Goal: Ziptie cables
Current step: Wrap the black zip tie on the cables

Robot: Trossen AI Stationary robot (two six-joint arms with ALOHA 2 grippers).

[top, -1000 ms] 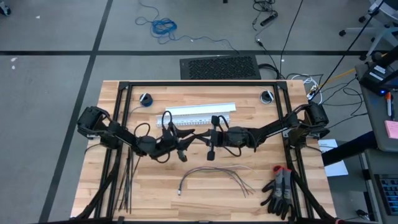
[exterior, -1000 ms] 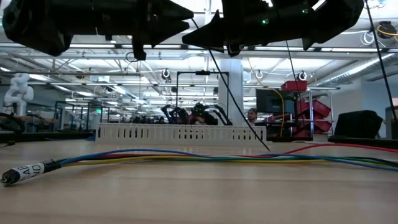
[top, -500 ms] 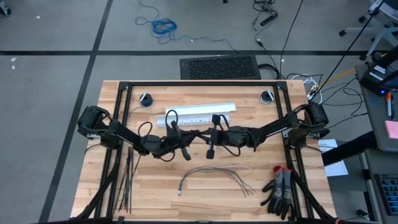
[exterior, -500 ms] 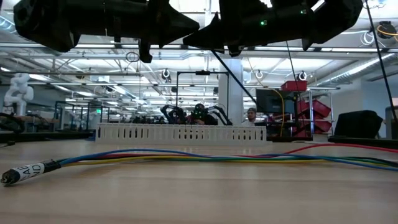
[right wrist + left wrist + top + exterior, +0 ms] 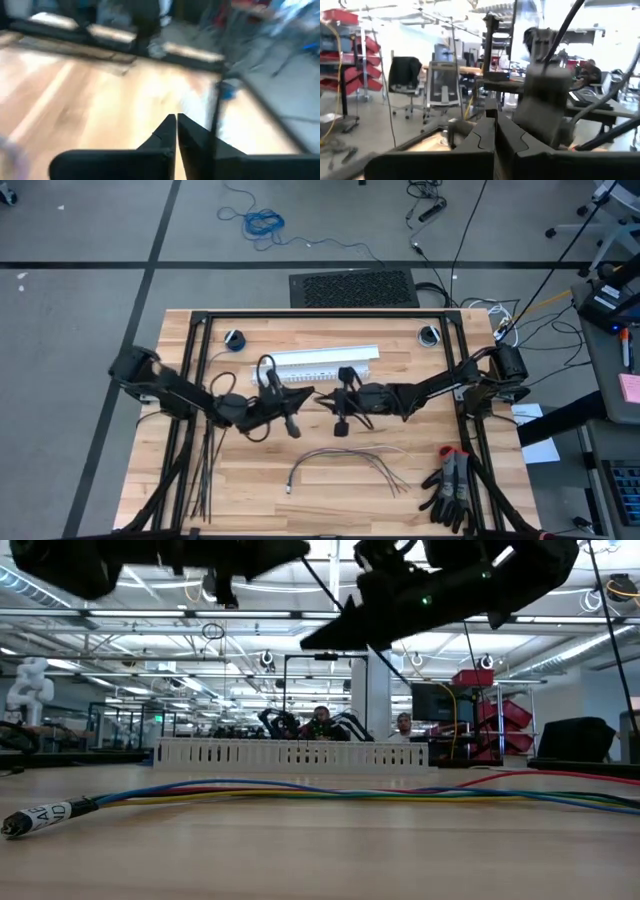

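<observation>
You had both arms raised over the middle of the table (image 5: pixel 200 480), meeting nose to nose, and the job looked to be at the handover stage, with nothing yet wrapped. The left gripper (image 5: pixel 308 392) had its jaws shut; a thin dark line ran up past it in the low view, perhaps a ziptie, but I could not tell that it was held. The right gripper (image 5: pixel 322 399) showed its jaws all but closed, with nothing visibly between them. The cables (image 5: pixel 345 460) lay loose and untied on the table nearer the front edge (splayed ends toward the right arm's side), and the zipties (image 5: pixel 203 470) lay by the left edge. Next, you needed one strip brought down and looped round the bundle.
</observation>
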